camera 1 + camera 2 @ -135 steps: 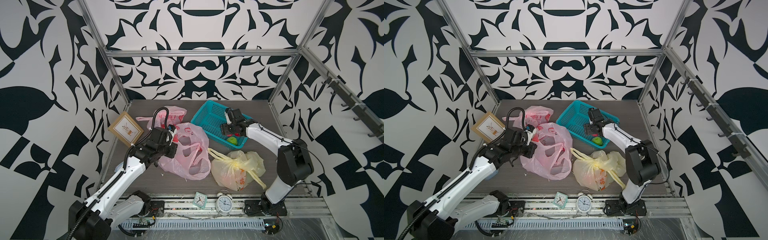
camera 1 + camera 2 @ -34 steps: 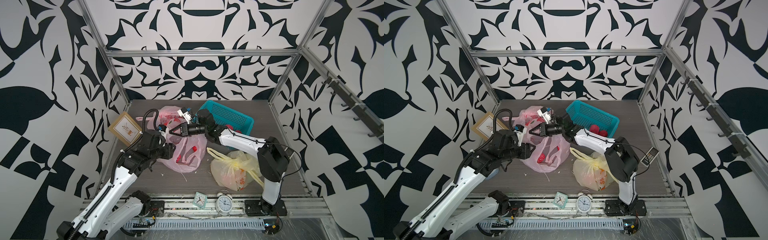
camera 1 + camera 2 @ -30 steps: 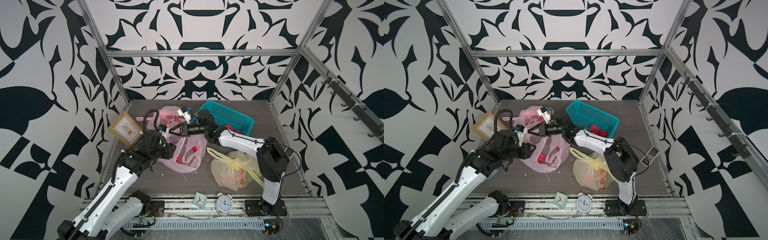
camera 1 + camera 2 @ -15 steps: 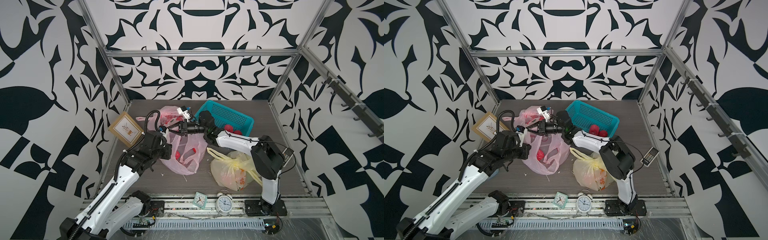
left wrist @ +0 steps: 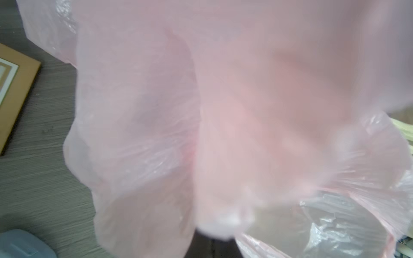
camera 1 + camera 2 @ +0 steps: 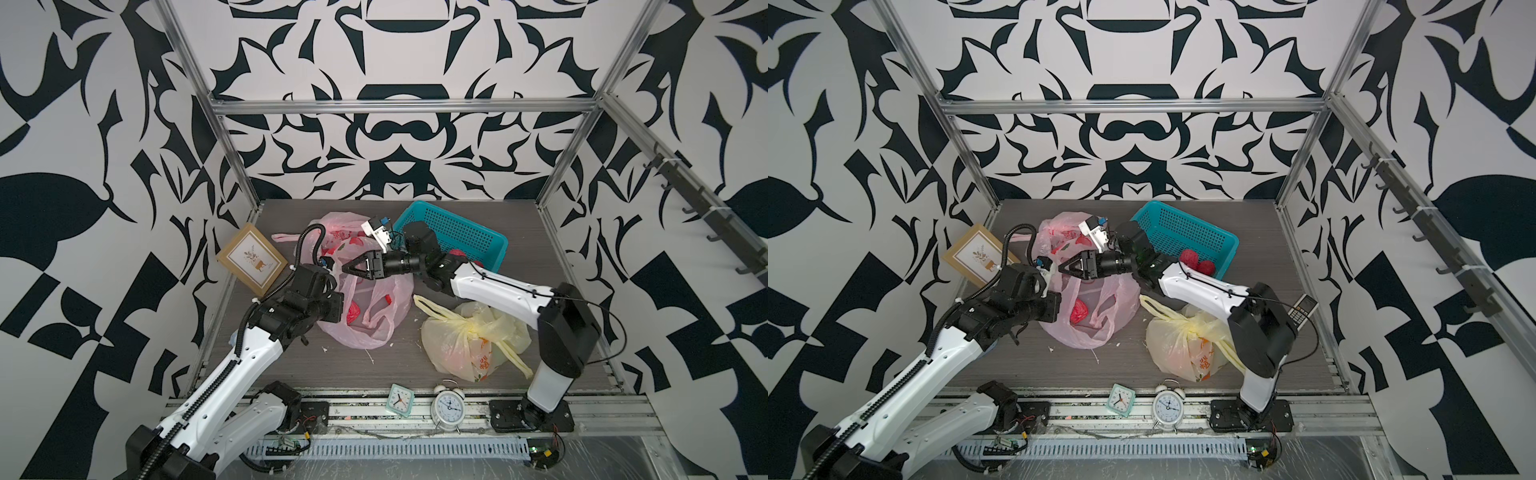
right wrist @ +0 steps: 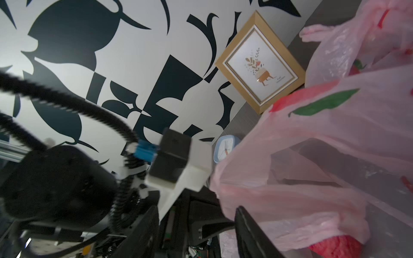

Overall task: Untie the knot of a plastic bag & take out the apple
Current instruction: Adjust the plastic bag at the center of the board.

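Note:
A pink plastic bag (image 6: 376, 316) lies mid-table in both top views, its mouth gaping with loose handles; no knot shows on it. A red apple (image 6: 353, 309) (image 6: 1079, 312) rests inside and also peeks out in the right wrist view as the apple (image 7: 335, 248). My left gripper (image 6: 338, 299) (image 6: 1057, 303) is shut on the bag's left rim. Pink film fills the left wrist view above the closed left gripper (image 5: 212, 243). My right gripper (image 6: 347, 269) (image 6: 1065, 266) hovers open at the bag's upper rim. Its fingers (image 7: 243, 223) are spread, and the right gripper (image 7: 196, 212) holds nothing.
A second pink bag (image 6: 345, 232) lies behind, and a tied yellow bag (image 6: 469, 345) to the right. A teal basket (image 6: 457, 237) holds red fruit (image 6: 1196, 259). A picture frame (image 6: 252, 262) leans at the left wall. Two clocks (image 6: 401, 400) (image 6: 449, 405) stand at the front edge.
My left gripper closed on the bag's rim. My right gripper, shut until half a second ago, has opened and let the bag go. The bag's mouth has spread wider.

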Tool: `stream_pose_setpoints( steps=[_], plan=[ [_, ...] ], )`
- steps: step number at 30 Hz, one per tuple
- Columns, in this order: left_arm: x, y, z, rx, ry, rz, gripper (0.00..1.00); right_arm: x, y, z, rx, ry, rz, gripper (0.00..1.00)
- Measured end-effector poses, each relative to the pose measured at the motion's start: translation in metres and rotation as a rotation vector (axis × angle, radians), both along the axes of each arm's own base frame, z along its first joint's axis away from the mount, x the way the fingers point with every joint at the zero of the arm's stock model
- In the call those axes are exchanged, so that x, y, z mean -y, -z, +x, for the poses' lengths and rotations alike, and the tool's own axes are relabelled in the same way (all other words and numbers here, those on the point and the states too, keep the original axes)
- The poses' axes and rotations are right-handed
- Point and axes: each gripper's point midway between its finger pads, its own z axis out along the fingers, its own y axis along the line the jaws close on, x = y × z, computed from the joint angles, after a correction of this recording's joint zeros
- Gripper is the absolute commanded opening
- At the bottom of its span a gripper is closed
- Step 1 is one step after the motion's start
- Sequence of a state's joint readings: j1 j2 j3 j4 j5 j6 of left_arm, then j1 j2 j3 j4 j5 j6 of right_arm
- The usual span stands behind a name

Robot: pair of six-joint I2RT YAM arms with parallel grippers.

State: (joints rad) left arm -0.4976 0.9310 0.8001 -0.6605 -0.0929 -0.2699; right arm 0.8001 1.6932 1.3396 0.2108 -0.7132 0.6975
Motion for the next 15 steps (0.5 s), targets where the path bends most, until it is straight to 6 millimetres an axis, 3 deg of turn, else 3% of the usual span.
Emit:
stream_pose_setpoints(
  steps=[4, 7, 11, 15],
  plan=[
    [-0.003, 0.013, -0.006, -0.019, -0.012, 0.001, 0.0, 0.032, -0.04, -0.006, 0.227, 0.086, -0.042, 0.47],
    [-0.006, 0.015, -0.006, -0.019, -0.027, 0.001, 0.0, 0.045, -0.036, -0.006, 0.304, 0.119, -0.127, 0.44],
    [-0.009, 0.01, -0.003, 0.013, -0.058, -0.004, 0.0, 0.044, 0.015, -0.007, 0.307, 0.099, -0.306, 0.42],
    [-0.013, 0.006, -0.002, 0.04, -0.079, -0.01, 0.0, 0.03, 0.083, -0.03, 0.298, -0.008, -0.509, 0.42]
  ],
)
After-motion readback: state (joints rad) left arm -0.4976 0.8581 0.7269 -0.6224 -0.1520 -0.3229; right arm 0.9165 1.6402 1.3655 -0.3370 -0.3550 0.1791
